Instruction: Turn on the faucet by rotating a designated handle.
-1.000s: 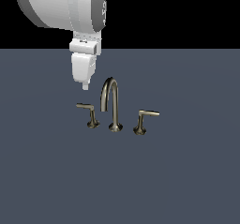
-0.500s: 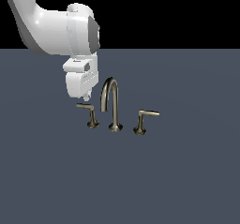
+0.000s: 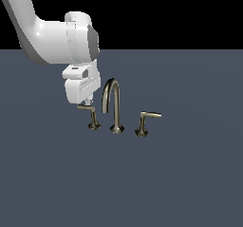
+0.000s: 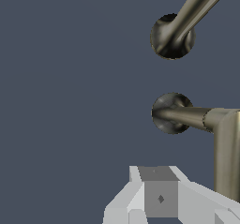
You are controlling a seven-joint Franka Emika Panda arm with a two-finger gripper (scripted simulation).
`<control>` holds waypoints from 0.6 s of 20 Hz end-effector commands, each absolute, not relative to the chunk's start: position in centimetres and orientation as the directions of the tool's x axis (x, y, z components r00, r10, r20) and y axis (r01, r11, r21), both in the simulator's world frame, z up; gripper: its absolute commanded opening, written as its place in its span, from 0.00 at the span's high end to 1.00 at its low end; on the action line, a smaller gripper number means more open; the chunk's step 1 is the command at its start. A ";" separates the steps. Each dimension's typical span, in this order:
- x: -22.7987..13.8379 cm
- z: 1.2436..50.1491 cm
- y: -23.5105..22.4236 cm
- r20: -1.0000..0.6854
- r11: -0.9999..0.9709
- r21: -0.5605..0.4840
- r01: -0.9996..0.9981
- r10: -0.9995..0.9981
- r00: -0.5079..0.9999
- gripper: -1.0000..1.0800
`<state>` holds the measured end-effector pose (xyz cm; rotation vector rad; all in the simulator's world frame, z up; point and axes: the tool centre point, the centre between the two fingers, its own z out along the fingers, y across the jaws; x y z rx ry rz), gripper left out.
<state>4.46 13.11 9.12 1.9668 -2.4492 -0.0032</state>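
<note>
Exterior view: on the flat slate-grey counter (image 3: 57, 183) stands one small brushed bronze-grey faucet (image 3: 114, 106), made of three pieces. Leftmost is the short-stemmed handle (image 3: 91, 116), its flat lever pointing to 9 o'clock. The white robot gripper (image 3: 87, 101) hangs just above that lever; whether its jaws are spread cannot be told. Next comes one tall arched gooseneck spout, then one twin handle (image 3: 145, 122), lever toward 3 o'clock.

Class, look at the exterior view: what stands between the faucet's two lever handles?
In the exterior view, the arched spout stands between the handle under the gripper and the twin handle. Otherwise that stretch is bare grey surface.
</note>
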 end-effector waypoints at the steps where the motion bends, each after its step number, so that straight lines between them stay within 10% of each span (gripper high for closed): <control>1: 4.5 9.1 13.1 0.000 0.219 0.000 -0.976 -0.976 -0.219 1.00; 12: 1.8 9.1 15.4 0.000 0.219 0.000 -0.976 -0.976 -0.219 1.00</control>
